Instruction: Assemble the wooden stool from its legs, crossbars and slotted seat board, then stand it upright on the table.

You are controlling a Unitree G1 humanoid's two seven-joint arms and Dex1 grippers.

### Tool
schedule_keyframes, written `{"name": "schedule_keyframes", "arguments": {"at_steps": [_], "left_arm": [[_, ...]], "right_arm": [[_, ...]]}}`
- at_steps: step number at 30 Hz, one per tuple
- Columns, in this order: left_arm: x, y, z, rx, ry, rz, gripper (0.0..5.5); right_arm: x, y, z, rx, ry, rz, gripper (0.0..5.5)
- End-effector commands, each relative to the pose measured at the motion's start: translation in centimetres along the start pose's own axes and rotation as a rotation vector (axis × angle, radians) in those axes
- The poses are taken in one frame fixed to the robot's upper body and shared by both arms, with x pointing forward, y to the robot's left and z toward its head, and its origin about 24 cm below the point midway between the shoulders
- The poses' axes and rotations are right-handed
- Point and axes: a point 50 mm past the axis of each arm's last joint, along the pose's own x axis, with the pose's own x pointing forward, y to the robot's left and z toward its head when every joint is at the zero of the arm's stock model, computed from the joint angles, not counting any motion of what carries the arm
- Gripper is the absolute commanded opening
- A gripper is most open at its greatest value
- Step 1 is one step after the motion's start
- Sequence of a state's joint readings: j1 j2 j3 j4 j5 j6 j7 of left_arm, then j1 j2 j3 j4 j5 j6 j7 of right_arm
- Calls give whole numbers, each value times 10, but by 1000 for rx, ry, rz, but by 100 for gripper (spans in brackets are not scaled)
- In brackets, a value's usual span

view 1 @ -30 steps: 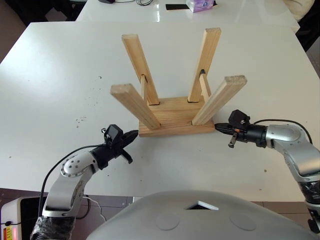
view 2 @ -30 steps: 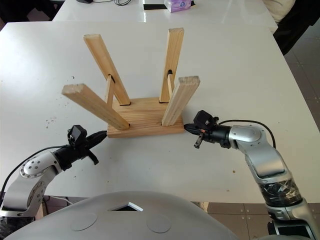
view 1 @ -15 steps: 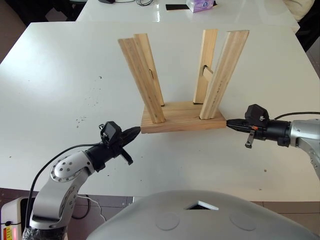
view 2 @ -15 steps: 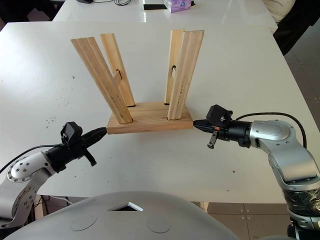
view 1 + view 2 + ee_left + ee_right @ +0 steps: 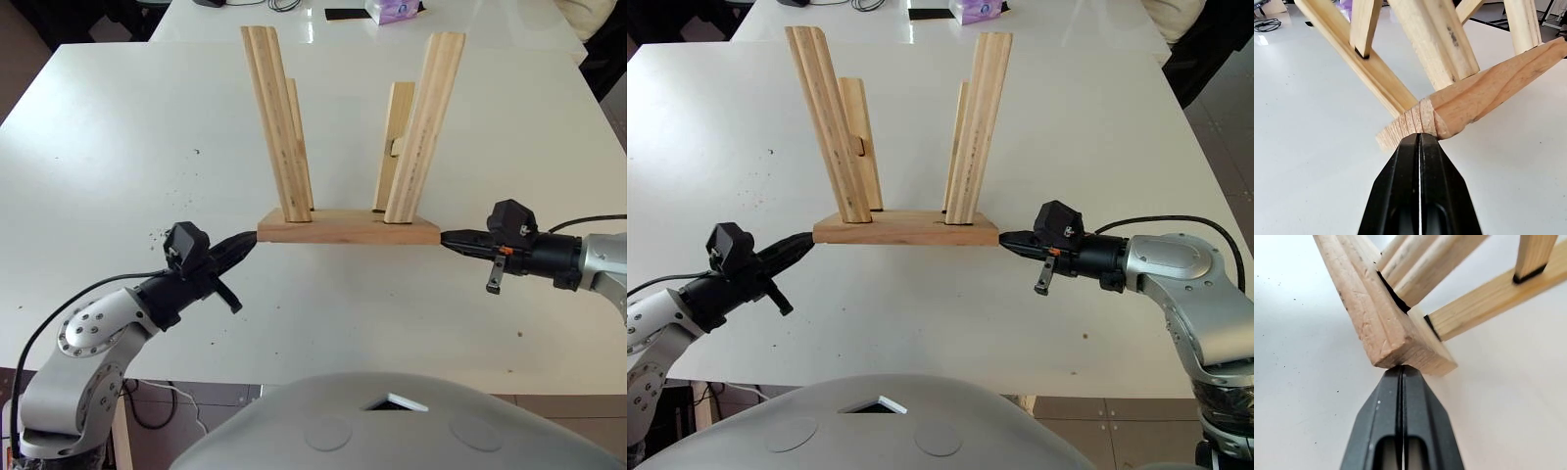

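pressing opposite ends of the seat board [image 5: 348, 227], left gripper [image 5: 250, 240] and right gripper [image 5: 447, 238] both have fingers closed tight together, clasping nothing; stool inverted between them, legs [image 5: 279, 117] pointing up, mid white table [image 5: 118, 127]

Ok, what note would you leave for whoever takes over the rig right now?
Left gripper: shut, tip pressed on the left end of the seat.
Right gripper: shut, tip pressed on the seat's right end.
Seat is squeezed between both tips over the table, with the legs pointing up.
Done: assembly.
Left: turn it over and stand it on its legs.
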State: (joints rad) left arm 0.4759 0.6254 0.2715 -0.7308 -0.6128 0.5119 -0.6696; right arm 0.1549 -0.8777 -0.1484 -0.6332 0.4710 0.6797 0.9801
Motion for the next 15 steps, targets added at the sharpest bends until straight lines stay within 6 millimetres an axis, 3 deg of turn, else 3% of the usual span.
{"name": "schedule_keyframes", "arguments": {"at_steps": [1,15], "left_arm": [[16,-33,25,-3,-158,-289,3],[23,-19,23,10,-169,-227,3]], "right_arm": [[15,24,26,-51,-179,244,0],[19,13,23,-48,-164,192,0]]}}
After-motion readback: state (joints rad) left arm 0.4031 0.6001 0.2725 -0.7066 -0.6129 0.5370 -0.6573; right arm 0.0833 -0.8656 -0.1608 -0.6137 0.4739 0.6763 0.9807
